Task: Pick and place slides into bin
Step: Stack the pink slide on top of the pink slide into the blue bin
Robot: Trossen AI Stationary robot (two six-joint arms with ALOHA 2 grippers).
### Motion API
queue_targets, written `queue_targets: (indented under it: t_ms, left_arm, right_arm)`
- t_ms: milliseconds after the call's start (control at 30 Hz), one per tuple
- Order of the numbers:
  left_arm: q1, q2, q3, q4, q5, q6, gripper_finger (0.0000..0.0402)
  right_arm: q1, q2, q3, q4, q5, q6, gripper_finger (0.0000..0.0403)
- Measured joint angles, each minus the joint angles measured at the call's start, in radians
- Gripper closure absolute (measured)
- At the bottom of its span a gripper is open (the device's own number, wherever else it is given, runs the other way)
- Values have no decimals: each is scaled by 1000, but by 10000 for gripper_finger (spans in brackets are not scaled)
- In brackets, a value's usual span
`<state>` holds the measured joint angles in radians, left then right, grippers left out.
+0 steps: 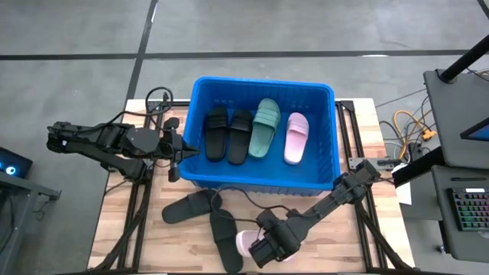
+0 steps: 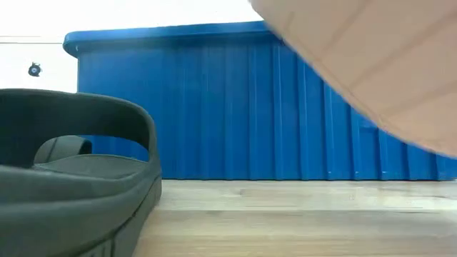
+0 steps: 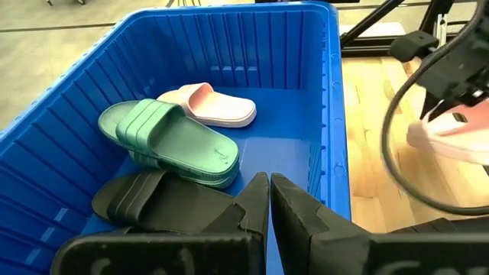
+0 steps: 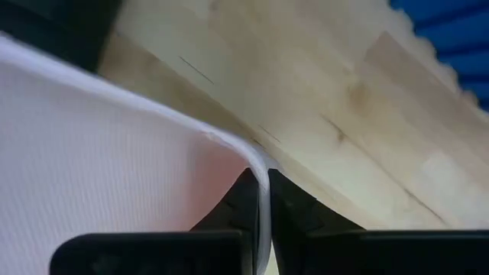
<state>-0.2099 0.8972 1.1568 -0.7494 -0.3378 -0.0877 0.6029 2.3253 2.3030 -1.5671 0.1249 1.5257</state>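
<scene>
The blue bin (image 1: 263, 179) stands mid-table and holds two black slides (image 1: 228, 135), green slides (image 1: 265, 127) and a pink slide (image 1: 296, 137). My left gripper (image 1: 177, 155) is shut and empty at the bin's left wall; in the left wrist view (image 3: 269, 195) it points over the bin's inside. My right gripper (image 1: 265, 248) is shut on another pink slide (image 1: 244, 243) near the table's front edge. That slide also shows in the low view (image 2: 371, 71). Two black slides (image 1: 191, 206) (image 1: 225, 237) lie flat on the table in front of the bin. My right gripper pinches a thin pale edge (image 4: 262, 183) of the pink slide between its two fingers (image 4: 241, 200). Strap or sole, I cannot tell. The slide's broad pink face (image 4: 114, 153) spreads to one side of the fingers. In the low view the slide hangs tilted, clear of the wooden table (image 2: 300, 214).
A black slide (image 2: 71, 178) lies close to the low camera. Cables (image 1: 252, 200) trail across the table in front of the bin. Bare wood (image 1: 336, 244) lies at the front right. A desk with a keyboard (image 1: 466, 210) stands beyond the right edge.
</scene>
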Motion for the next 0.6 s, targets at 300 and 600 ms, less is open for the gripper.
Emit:
queue_targets:
  t_ms: [300, 600]
  left_arm:
    - [0, -4, 1, 8, 0, 49, 402]
    - [0, -11, 30, 24, 0, 50, 402]
  right_arm:
    - [8, -64, 50, 36, 117, -114, 392]
    - [14, -175, 53, 183, 335, -399, 392]
